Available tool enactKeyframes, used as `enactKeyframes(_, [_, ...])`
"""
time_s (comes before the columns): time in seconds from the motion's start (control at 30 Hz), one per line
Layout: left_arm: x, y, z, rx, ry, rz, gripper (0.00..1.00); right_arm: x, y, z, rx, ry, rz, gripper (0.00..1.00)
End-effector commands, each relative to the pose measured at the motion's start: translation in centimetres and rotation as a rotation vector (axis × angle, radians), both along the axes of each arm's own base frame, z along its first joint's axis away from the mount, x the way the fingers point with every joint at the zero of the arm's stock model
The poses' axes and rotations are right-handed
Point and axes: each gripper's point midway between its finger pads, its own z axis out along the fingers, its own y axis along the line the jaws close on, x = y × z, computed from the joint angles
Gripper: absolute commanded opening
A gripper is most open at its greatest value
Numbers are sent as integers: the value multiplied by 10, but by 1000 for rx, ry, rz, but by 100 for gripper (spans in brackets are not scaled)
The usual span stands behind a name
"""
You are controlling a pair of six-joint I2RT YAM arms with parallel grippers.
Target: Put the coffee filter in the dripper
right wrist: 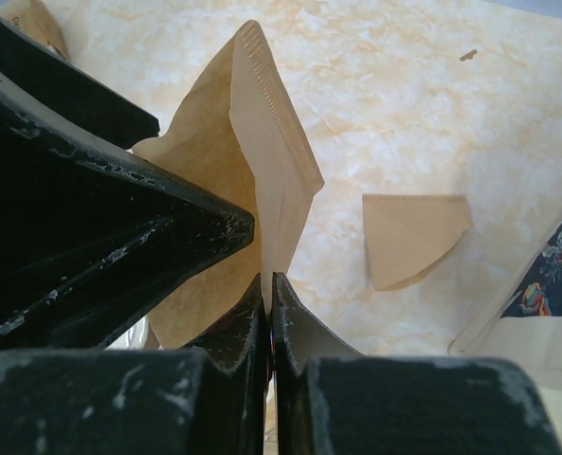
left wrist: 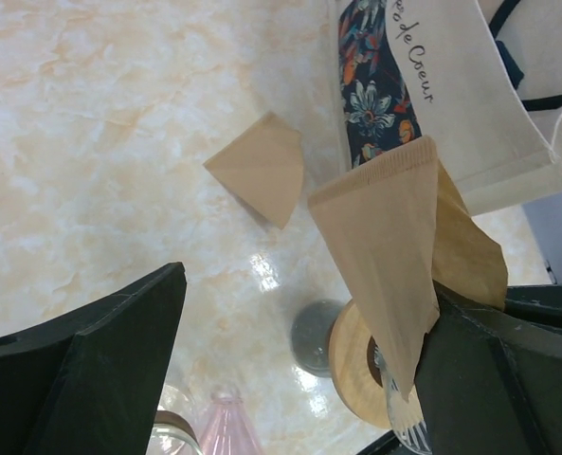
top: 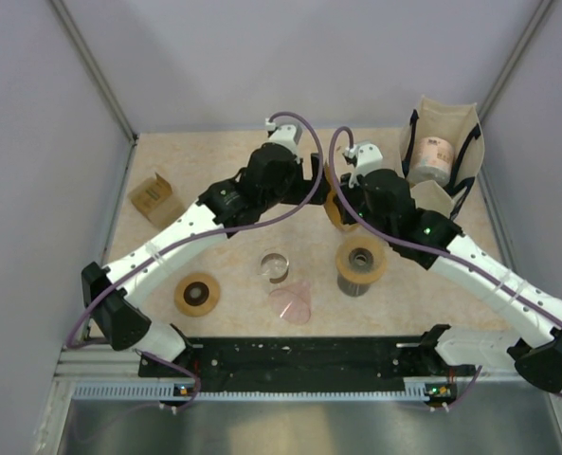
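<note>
At 6 o'clock, nearest the bases, a ring point(top: 197, 294), a pink cone point(top: 290, 303) and a glass point(top: 275, 265) sit on the worktop point(top: 224, 161). Right of the glass stands the wood-collared dripper point(top: 361, 259), and no paper shows in it.

Beyond it, mid-worktop, the arms meet. The right gripper point(right wrist: 271, 280) has its jaws pressed together on the lower edge of the filter point(right wrist: 262, 142), which it holds upright in the air. The left gripper point(left wrist: 309, 284) has its jaws spread wide, one finger close against the paper. I cannot tell whether that finger is inside the fold.

This looks like the carry stage: the filter is lifted but not yet seated. The next move probably calls for opening the flat paper into a cone, swinging it toward 5 o'clock and lowering it point first into the collar.

A spare filter point(left wrist: 260, 175) lies flat farther out. At 10 o'clock is a box point(top: 155, 199), and at 2 o'clock a bag point(top: 451, 123). The surface is pale, marbled and glossy, and plain grey walls point(top: 262, 57) close the room.
</note>
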Motion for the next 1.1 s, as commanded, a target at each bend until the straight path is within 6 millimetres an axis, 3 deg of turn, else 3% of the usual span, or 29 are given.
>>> enactKeyframes(0.0, [9,0,13,5,-37,75,96,0,7,24,49,-68,22,0])
enactKeyframes(0.3, [15,-8,-4,111,-21,162,91,8,-2,23,46,-87,-60,0])
enactKeyframes(0.47, [16,3,-8,154,-30,232,90,9,-15,28,59,-109,-121,0])
enactKeyframes(0.6, [17,7,-11,168,-26,246,82,6,-16,30,82,-111,-124,0])
enactKeyframes(0.7, [16,9,-11,169,-24,250,59,6,-17,27,85,-104,-134,0])
enactKeyframes(0.73, [15,9,-11,171,-23,247,55,6,-17,27,82,-103,-136,0])
enactKeyframes(1.07, [13,22,-11,207,-28,286,56,6,-32,15,41,-76,-206,0])
